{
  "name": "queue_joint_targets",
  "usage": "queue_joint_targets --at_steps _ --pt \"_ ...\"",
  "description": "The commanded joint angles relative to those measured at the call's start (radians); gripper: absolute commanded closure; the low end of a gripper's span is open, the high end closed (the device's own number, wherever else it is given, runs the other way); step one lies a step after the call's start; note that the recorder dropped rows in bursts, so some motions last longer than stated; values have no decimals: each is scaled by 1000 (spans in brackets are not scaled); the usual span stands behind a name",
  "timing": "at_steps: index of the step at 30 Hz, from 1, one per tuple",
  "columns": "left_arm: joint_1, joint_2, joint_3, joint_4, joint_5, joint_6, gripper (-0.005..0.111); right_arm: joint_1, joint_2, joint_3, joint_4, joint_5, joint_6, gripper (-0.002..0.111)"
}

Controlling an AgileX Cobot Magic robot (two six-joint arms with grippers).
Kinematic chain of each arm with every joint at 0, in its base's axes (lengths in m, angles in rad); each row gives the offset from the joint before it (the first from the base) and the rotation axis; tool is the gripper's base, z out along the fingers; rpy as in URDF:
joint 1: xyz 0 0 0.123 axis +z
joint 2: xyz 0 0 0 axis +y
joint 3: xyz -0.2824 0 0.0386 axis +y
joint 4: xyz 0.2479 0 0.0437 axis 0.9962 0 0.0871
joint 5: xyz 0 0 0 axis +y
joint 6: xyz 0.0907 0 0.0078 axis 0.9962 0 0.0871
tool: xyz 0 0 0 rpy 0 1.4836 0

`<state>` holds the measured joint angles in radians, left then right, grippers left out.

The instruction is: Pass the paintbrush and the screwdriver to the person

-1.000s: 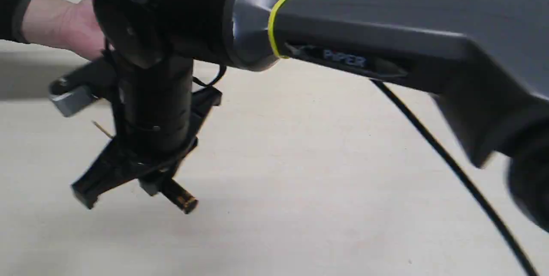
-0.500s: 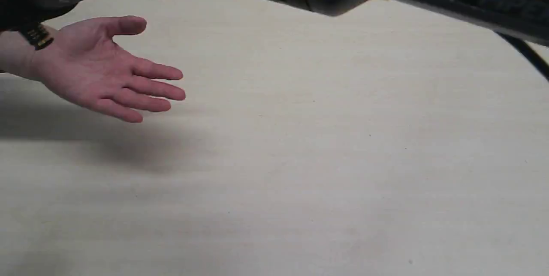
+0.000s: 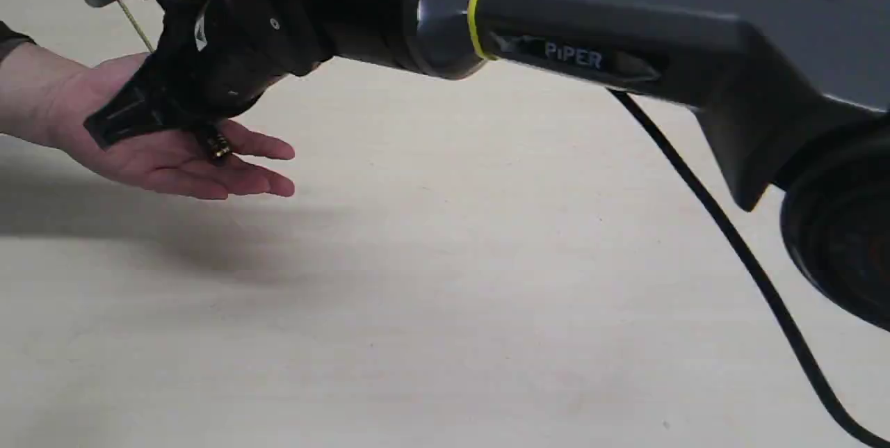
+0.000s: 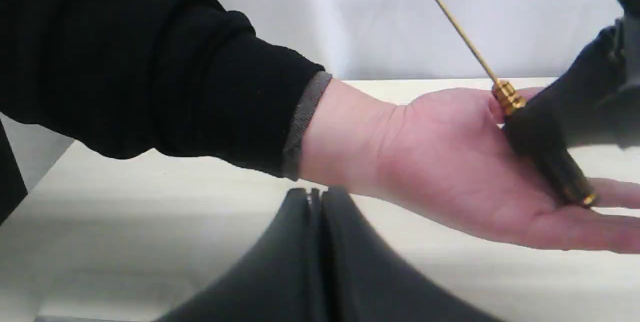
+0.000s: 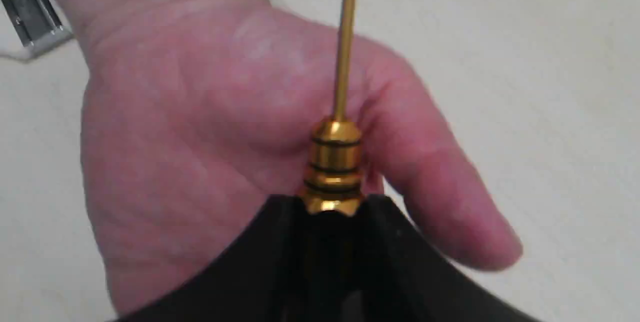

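Note:
The person's hand [image 3: 160, 163] lies open, palm up, at the left above the table. My right gripper [image 3: 205, 129] reaches across over that palm and is shut on the screwdriver [image 3: 217, 147]. The black handle [image 4: 545, 157] points down onto the palm, near the fingers. The thin gold shaft [image 4: 460, 32] slants up and away. In the right wrist view the gold band [image 5: 334, 162] sticks out between my fingertips [image 5: 280, 227], with the hand [image 5: 190, 112] right behind it. My left gripper [image 4: 312, 202] is shut and holds nothing, well short of the person's wrist [image 4: 345, 137]. The paintbrush is out of view.
The right arm's dark grey link [image 3: 626, 37] spans the top of the exterior view. Its black cable [image 3: 730, 239] hangs down at the right. The pale wooden table [image 3: 445, 295] lies below. A dark sleeve [image 4: 150, 72] covers the forearm.
My right gripper, with the screwdriver in it, rose from low over the table, left the view, and now sits over the palm. The hand has opened palm up.

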<state>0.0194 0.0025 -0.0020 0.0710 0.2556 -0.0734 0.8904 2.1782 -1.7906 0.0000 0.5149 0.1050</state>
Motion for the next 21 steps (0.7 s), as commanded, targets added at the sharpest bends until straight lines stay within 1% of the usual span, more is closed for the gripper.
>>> queue_joint_targets --at_steps 1,4,6,9,11,14,16,18,21 --pt "-8 -2 2 -4 -4 -2 107 -4 -10 1 0 64 -50 74" --pt "-8 -2 2 -4 -4 -2 107 -4 -45 1 0 109 -67 60" --pt "-8 -2 2 -4 -4 -2 107 -4 -82 1 -12 134 -67 57" --pt "-8 -2 2 -4 -4 -2 107 -4 -165 1 -40 182 -65 59" --pt "-8 -2 2 -4 -4 -2 107 -5 -218 1 -58 219 -58 63" --pt "-8 -2 2 -2 -7 -2 107 -5 -296 1 -137 292 3 76" --pt "-8 -2 2 0 -7 -2 107 -5 -356 4 -232 364 68 92" --pt "-8 -2 2 0 -7 -2 107 -5 -419 24 -293 409 107 104" --pt "-8 -2 2 0 -7 -2 107 -5 -539 111 -323 382 124 104"
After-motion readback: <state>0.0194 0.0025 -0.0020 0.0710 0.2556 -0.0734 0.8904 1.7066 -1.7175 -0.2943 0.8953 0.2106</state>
